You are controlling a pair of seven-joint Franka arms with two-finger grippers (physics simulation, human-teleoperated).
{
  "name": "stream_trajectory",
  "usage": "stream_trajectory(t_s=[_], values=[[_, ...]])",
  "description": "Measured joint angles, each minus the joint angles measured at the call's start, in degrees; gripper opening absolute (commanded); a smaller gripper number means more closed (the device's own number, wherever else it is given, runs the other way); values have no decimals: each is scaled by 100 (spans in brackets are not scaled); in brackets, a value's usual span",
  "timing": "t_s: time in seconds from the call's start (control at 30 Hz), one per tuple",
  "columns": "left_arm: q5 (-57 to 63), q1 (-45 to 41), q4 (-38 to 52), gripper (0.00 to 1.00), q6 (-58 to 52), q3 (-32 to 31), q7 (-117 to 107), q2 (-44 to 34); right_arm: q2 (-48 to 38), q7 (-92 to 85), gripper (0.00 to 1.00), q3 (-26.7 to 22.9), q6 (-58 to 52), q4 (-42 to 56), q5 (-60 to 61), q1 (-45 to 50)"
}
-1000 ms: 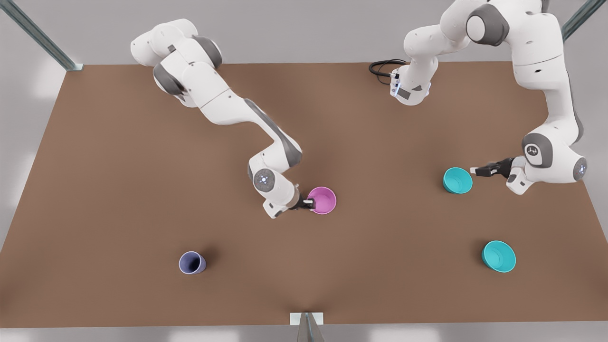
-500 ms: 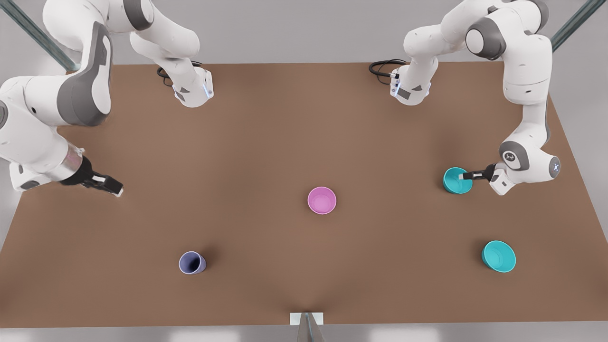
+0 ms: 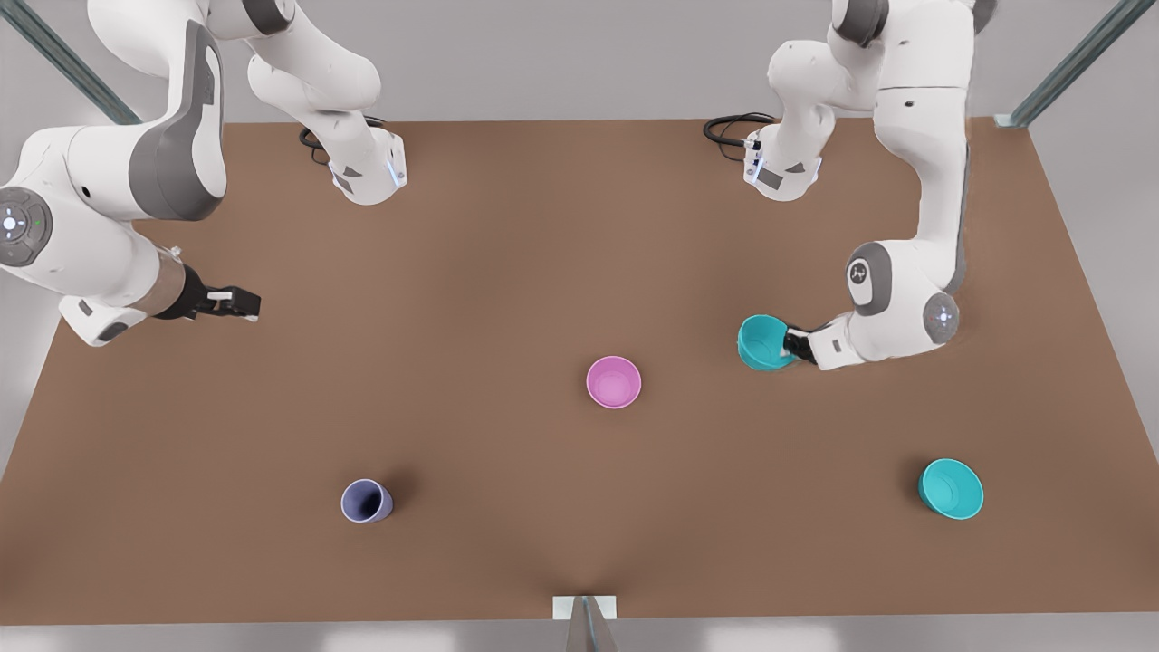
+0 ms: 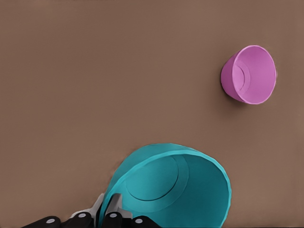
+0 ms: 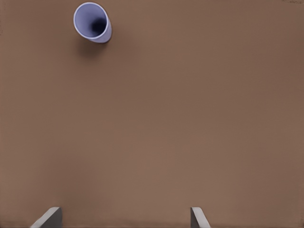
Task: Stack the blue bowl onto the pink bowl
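Nearest the front camera: lavender cup (image 3: 366,501) toward the front view's left, wider teal bowl (image 3: 951,489) toward its right, both on the brown table (image 3: 579,226). Mid-table sits the pink bowl (image 3: 613,381), upright, nothing in it. Blue bowl (image 3: 763,342) is to its right in the front view, well apart, tilted, clamped at the rim by the left gripper (image 3: 790,344). Right gripper (image 3: 237,302) waits at the front view's left edge, fingers (image 5: 46,217) spread wide, holding nothing.

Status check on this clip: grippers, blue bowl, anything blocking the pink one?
Left gripper shut on blue bowl, carried clear of the table. Right gripper open, waiting at the side. Pink bowl upright, path unobstructed.
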Motion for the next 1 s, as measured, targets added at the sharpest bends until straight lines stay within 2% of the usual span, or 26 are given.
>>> stream_trajectory(t_s=[0.2, 0.33, 1.0], values=[[24, -1571, 1791, 21, -109, -155, -1397, 1368, 55, -280, 100, 0, 3, 0, 13, -15], [154, -1809, 2895, 21, -142, -159, -2376, 2222, 101, -422, 100, 0, 7, 0, 25, -15], [214, -1607, 3024, 21, -280, -263, -4971, 2647, 312, -812, 100, -9, 68, 61, 183, -32]])
